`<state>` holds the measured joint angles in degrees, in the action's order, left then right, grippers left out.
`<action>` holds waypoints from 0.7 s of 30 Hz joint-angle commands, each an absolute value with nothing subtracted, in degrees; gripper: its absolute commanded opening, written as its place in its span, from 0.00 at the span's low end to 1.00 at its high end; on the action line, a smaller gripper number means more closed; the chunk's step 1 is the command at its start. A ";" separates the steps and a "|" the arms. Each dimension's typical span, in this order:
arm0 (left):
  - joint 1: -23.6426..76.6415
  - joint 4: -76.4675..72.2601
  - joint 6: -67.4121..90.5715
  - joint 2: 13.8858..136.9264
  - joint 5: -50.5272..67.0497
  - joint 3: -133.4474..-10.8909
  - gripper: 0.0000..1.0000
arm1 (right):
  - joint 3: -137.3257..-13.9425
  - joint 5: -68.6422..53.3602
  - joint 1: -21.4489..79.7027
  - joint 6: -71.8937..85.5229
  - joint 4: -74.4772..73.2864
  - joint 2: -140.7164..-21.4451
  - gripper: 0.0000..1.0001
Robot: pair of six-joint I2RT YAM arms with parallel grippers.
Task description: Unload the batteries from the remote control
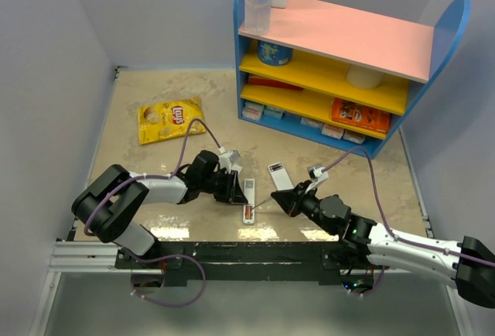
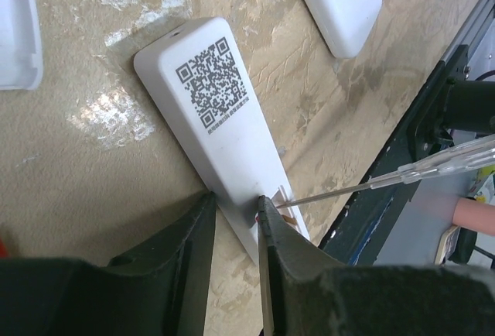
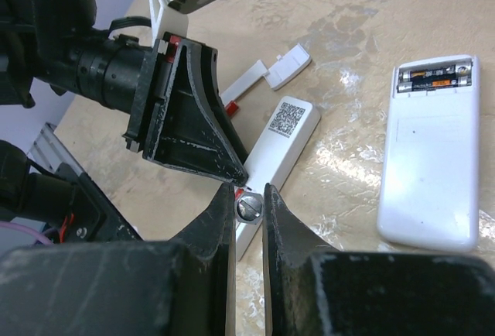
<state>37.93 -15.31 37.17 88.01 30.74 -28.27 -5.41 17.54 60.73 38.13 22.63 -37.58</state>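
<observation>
Your slim white plastic remote control (image 1: 249,193) lies back-up on the mottled beige table (image 1: 155,173), its long axis running 12 to 6 o'clock in the top view. The open battery slot is at the 6 o'clock end. The red-orange cylindrical batteries (image 1: 247,214) show plainly there, so they look to be still seated.

Your left gripper (image 2: 235,210) comes in from 9 o'clock. Its fingers stand a narrow gap apart at the slot end, but you cannot tell whether they nip the remote or only press on it. Your right gripper (image 3: 248,193), at 3 o'clock, is clamped on a thin tool with a clear handle and a metal shaft (image 2: 433,164). The tip sits at the slot, just beside the left finger.

- If the left hold is only resting, levering will likely skid or tip the remote.
- A hard pry could flick a battery towards 6 o'clock, where the table edge is near.
- The tip could slip and jab the left finger.
- The wider rounded white slab (image 3: 430,167) at 1 o'clock also shows cells; don't drift onto it.
</observation>
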 commanded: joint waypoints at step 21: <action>38.41 -19.60 40.08 88.86 30.06 -25.23 0.29 | -5.01 18.89 60.64 39.72 28.11 -40.16 0.00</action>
<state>37.78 -18.63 39.88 87.96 30.83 -26.55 -5.37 18.28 60.73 38.70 24.18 -39.46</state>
